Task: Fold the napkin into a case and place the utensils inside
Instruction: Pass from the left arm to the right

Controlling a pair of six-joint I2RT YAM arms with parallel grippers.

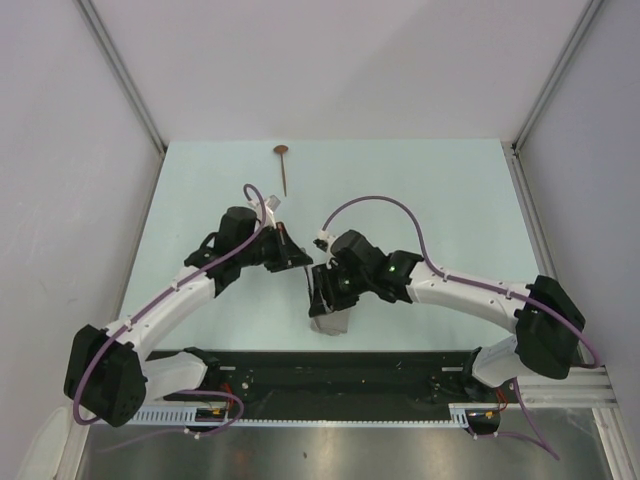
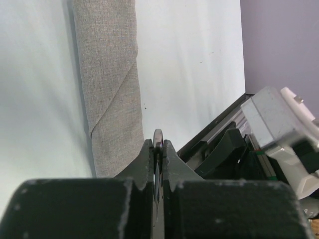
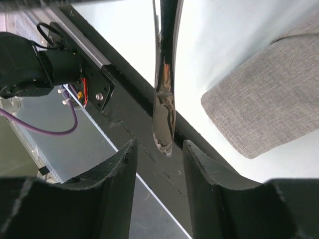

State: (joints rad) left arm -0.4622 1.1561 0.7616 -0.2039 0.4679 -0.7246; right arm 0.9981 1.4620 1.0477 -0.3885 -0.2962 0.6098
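Left gripper (image 2: pixel 158 147) is clamping the knife (image 3: pixel 164 99); right gripper (image 3: pixel 158 145) is gaping loosely around its end, knife running lengthwise between them.

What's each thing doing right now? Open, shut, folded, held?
left gripper: shut on the knife.
right gripper: open, fingers either side of the knife.
knife: held up by the left gripper.
napkin: folded into a narrow strip, lying flat.
spoon: lying loose, far across the table.

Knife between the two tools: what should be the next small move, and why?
Probably the right tool should close on the knife: its jaws stand open, clear of it on both sides, while the left tool is shut on it. The folded napkin lies close by.
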